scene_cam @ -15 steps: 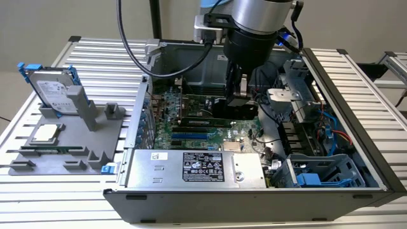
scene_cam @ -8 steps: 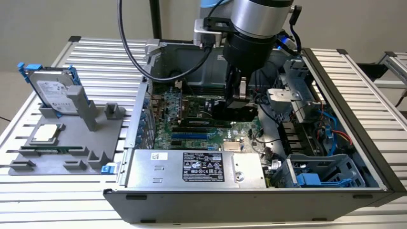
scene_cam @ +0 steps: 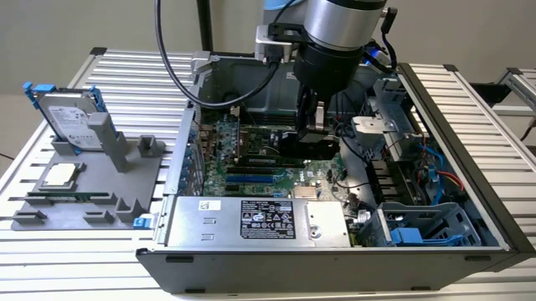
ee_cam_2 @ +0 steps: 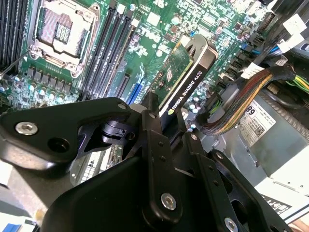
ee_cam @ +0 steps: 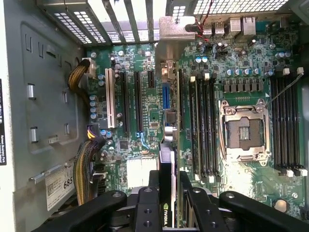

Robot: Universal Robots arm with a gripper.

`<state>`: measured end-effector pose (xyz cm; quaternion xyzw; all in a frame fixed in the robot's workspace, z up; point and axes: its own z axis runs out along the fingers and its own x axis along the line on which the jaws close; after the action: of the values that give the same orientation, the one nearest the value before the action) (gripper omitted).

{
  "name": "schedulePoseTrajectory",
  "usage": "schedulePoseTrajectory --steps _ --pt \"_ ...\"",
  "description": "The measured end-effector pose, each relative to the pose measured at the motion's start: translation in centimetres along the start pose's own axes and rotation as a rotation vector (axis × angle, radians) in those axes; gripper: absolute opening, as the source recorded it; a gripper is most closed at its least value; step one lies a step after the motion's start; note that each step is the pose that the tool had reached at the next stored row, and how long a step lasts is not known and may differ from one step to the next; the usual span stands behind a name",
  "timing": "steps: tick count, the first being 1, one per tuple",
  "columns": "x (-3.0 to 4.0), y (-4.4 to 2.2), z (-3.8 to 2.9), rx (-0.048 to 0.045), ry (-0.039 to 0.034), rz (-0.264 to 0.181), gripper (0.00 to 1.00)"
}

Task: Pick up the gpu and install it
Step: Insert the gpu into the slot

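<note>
- hand [scene_cam: 308,143] clenched on the gpu [ee_cam_2: 187,72], one finger against each face
- gpu stands on edge inside the case [scene_cam: 456,125], over the motherboard [ee_cam: 145,96] beside the expansion slots; contact with a slot cannot be told
- in the exterior view, gpu lies at 12 o'clock from the power supply [scene_cam: 251,219]
- handling, as judged: light, stiff, fragile; hold by cooler block and board faces, clear of the contact edge
</note>
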<state>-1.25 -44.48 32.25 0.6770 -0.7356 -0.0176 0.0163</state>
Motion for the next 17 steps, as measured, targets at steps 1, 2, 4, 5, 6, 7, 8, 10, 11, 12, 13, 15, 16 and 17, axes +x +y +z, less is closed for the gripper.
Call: schedulePoseTrajectory --steps 1,2,4,5,6,7,8,10,11,12,13,15,16,17 --pt "0.0 0.0 0.0 0.0 0.0 0.0 0.0" --pt "0.0 0.0 0.01 0.0 -0.0001 0.0 0.0" --pt "-0.01 -0.01 0.06 0.0003 -0.0003 0.0 0.0" --pt "-0.02 -0.01 0.12 0.0009 -0.0005 0.0 0.0" --pt "-0.03 0.0 0.21 0.0025 -0.0004 0.0 0.0" --pt "-0.04 -0.01 0.31 0.0038 -0.0004 0.0 0.0" --pt "-0.06 -0.02 0.45 0.005 -0.0005 0.0 0.0" --pt "-0.09 -0.03 0.8 0.0064 -0.0003 0.0 0.0" --pt "-0.1 -0.04 0.98 0.0068 -0.0001 0.0 0.0" --pt "-0.11 -0.05 1.16 0.0072 -0.0002 0.0 0.0" --pt "-0.12 -0.05 1.3 0.0072 0.0003 0.0 0.0" --pt "-0.13 -0.06 1.41 0.0073 0.002 0.0 0.0" --pt "-0.13 -0.06 1.41 0.0073 0.0022 0.0 0.0" --pt "-0.12 -0.06 1.41 0.0073 0.0023 0.0 0.0"
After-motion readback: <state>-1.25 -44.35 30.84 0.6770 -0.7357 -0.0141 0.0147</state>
